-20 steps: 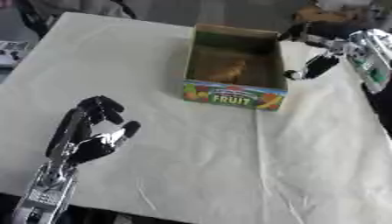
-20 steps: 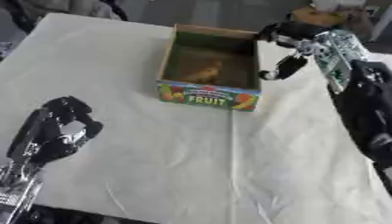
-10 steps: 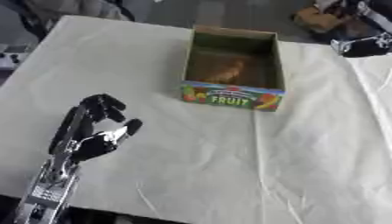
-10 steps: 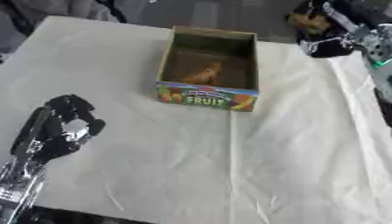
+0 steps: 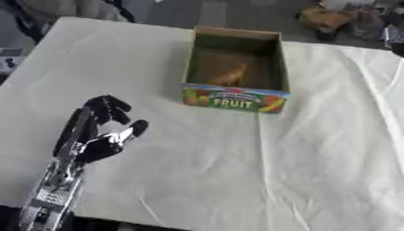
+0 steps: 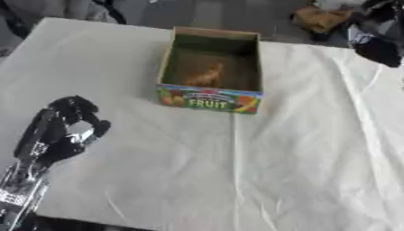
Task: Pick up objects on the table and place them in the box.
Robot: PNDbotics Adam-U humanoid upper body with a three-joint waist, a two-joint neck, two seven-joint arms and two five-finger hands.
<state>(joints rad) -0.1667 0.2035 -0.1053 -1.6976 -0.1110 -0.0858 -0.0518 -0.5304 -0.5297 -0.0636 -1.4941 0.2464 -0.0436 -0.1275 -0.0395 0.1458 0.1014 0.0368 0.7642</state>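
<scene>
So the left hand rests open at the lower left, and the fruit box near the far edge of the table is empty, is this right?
Not quite. The fruit box is not empty: the left eye view shows a small orange-brown thing lying inside it. The rest holds: the left hand rests open at the lower left, and the box stands near the table's far edge.

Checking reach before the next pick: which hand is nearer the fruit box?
Left, as far as it shows. The right hand is blurred at the upper right edge, well to the right of the fruit box. The left hand rests open near the lower left.
</scene>
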